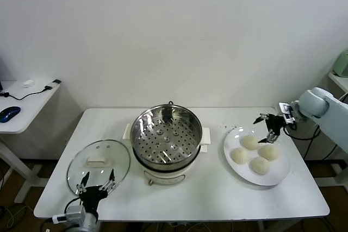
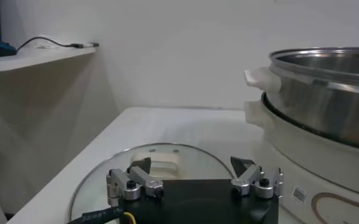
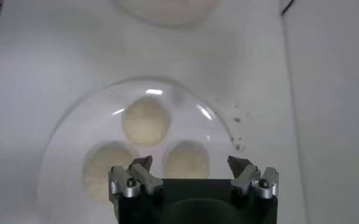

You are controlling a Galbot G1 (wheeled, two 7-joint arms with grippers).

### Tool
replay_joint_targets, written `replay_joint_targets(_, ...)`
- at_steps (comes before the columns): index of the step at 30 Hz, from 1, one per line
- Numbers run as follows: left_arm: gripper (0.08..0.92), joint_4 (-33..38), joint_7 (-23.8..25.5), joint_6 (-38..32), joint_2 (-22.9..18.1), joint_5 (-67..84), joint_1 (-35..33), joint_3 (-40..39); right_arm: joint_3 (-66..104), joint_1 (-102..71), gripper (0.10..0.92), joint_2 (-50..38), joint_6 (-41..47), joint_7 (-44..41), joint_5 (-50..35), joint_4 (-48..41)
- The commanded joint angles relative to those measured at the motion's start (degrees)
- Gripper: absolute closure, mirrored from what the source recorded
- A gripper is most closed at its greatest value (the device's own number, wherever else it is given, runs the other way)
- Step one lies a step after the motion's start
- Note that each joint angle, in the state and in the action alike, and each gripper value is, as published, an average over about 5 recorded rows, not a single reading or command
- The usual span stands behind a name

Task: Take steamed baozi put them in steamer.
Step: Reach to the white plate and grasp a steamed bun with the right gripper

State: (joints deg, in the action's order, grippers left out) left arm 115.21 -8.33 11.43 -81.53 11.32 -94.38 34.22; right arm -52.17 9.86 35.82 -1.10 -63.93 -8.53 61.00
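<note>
Now, step in hand: reaching for the first bun; none is in the steamer point(image 1: 166, 137) yet, its perforated tray bare.
Right pincer point(image 1: 267, 125): fingers spread wide apart, holding nothing, hovering over the far edge of the plate point(image 1: 277, 176).
Baozi: four steamed baozi point(image 1: 255, 153) sit bunched on the plate, directly below the right pincer and a little nearer the robot; the closest bun point(image 3: 145, 120) lies just under its tips.
Steamer relative to right pincer: off towards the robot's left, well apart, with bare surface point(image 1: 217, 196) between.
Left pincer point(image 1: 95, 184): parked low at the near edge, fingers apart and empty, the glass lid point(image 1: 99, 164) lying flat just ahead of it (it has no part in this step, I'd say).
How to do it well: I'd centre the open fingers on one bun alone, since neighbours touch or nearly touch; come straight down so a finger slips into the gap.
Grip: dough looks soft, so close gently (a hard squeeze would dent it).
Risk: nudging the adjacent buns off the rim.
</note>
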Motion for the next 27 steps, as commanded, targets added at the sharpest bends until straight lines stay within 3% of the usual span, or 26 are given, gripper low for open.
replay_joint_targets(1, 0.177, -0.9, 0.0, -0.3, 0.2, 0.1, 0.3, 0.1, -18.6, 11.7, 0.203, 8.3, 1.4, -5.3, 0.3, -9.9)
replay_joint_targets(14, 0.177, -2.6, -0.4, -0.7, -0.1, 0.2, 0.8, -0.3, -9.2, 1.0, 0.203, 16.5, 2.0, -0.7, 6.8, -21.1)
replay_joint_targets(27, 0.177, -2.9, -0.6, -0.7, 0.1, 0.4, 1.3, -0.4, -1.3, -4.5, 0.203, 19.9, 1.5, 1.7, 10.6, -27.0)
